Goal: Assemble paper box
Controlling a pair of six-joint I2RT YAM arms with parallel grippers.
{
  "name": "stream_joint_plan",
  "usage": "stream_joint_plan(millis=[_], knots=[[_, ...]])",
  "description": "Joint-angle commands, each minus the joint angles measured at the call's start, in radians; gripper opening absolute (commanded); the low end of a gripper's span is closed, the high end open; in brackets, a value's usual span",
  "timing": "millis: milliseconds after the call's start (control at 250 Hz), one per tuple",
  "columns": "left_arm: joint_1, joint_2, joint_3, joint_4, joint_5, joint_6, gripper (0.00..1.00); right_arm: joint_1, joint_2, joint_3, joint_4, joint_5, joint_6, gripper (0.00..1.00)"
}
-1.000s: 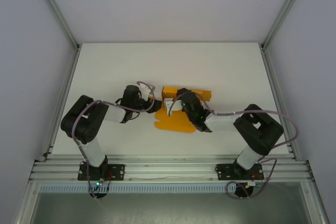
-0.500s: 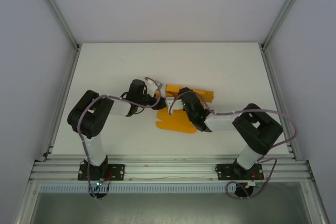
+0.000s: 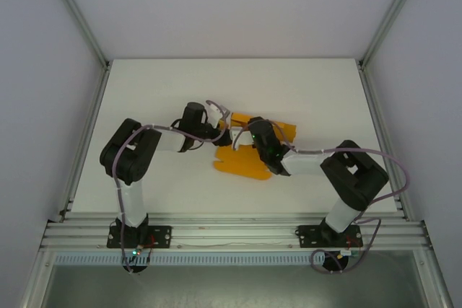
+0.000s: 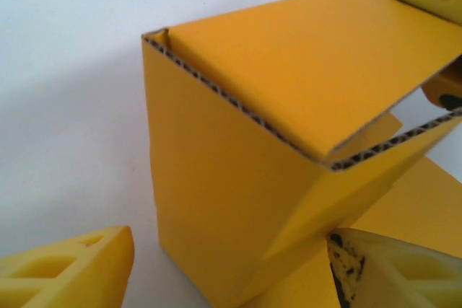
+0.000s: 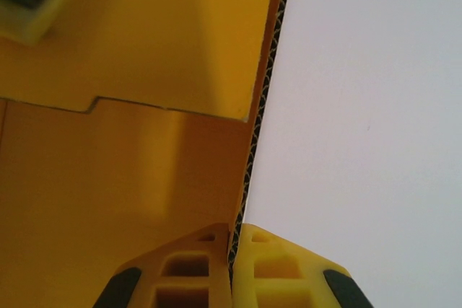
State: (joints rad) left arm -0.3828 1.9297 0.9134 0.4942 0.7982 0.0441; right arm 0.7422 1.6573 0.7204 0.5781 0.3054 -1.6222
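Note:
The paper box (image 3: 242, 164) is bright orange corrugated card, partly folded, in the middle of the white table (image 3: 159, 84). In the left wrist view an upright wall and a raised flap of the paper box (image 4: 216, 178) form a corner. My left gripper (image 4: 231, 244) is open, and that corner sits between its fingers (image 4: 79, 268). In the right wrist view my right gripper (image 5: 232, 242) is shut on the thin edge of an upright card wall (image 5: 130, 171). From above, the left gripper (image 3: 222, 133) and right gripper (image 3: 244, 135) meet at the box's left end.
Aluminium frame rails (image 3: 79, 135) run along the table's left and right sides and its near edge. Grey walls enclose the cell. Bare white table surface (image 3: 317, 91) lies behind and to both sides of the box.
My left gripper has moved right, up to the box's left end. The box has shifted and turned slightly, with its left wall raised. The right gripper has kept its hold.

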Motion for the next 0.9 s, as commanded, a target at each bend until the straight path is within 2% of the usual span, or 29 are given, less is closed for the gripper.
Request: stream_joint_plan(millis=[0,228,276,404,544,572,672,767,895], knots=[[-0.024,0.036,0.063,-0.005,0.052,0.039,0.68,0.02,0.013,-0.011,-0.216,-0.146,0.033,0.0],[-0.028,0.085,0.11,0.004,0.048,-0.011,0.48,0.019,0.018,-0.006,-0.23,-0.163,0.074,0.0],[-0.034,0.087,0.113,0.002,-0.004,-0.022,0.4,0.019,0.018,-0.001,-0.232,-0.166,0.086,0.0],[-0.061,0.086,0.112,0.023,-0.162,-0.052,0.29,0.02,0.02,0.002,-0.232,-0.171,0.102,0.0],[-0.082,0.081,0.145,-0.05,-0.284,-0.096,0.08,0.019,0.016,0.01,-0.241,-0.169,0.133,0.0],[-0.088,0.078,0.143,-0.047,-0.316,-0.102,0.0,0.02,0.015,0.01,-0.241,-0.168,0.137,0.0],[-0.122,0.078,0.145,-0.079,-0.472,-0.103,0.0,0.021,0.013,0.007,-0.235,-0.163,0.149,0.0],[-0.173,0.094,0.173,-0.158,-0.688,-0.142,0.0,0.02,0.015,0.001,-0.227,-0.154,0.16,0.0],[-0.196,0.113,0.133,-0.122,-0.826,-0.256,0.0,0.019,0.018,-0.019,-0.196,-0.131,0.169,0.0]])
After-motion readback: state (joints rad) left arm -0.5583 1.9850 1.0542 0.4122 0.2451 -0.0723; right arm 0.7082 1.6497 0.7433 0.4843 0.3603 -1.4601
